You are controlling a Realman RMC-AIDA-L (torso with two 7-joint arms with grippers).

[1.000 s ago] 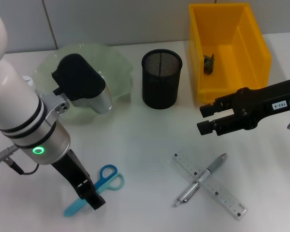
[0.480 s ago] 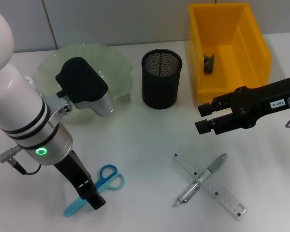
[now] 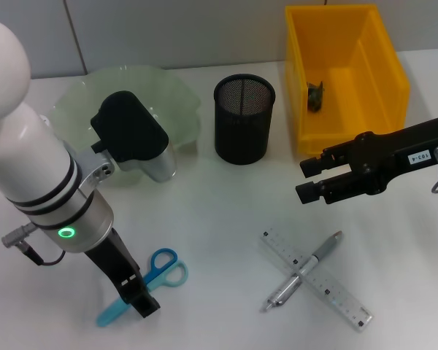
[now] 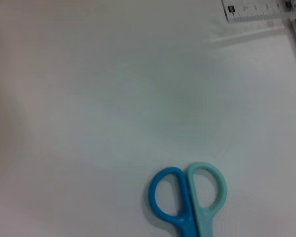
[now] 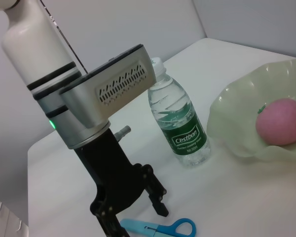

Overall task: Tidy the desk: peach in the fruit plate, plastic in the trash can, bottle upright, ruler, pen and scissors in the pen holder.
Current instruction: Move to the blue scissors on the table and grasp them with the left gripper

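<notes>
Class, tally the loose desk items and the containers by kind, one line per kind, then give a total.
Containers: 3: fruit plate, pen holder, trash can
Stationery: 3: scissors, ruler, pen
Fruit: 1: peach
Bottles: 1: bottle
Total: 8

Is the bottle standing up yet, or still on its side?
Upright: the bottle stands on its base beside the fruit plate, cap on top.

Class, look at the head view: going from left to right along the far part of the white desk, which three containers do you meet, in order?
Translucent pale-green glass fruit plate with a wavy rim → black wire-mesh cylindrical pen holder → bright yellow rectangular plastic trash can.
</notes>
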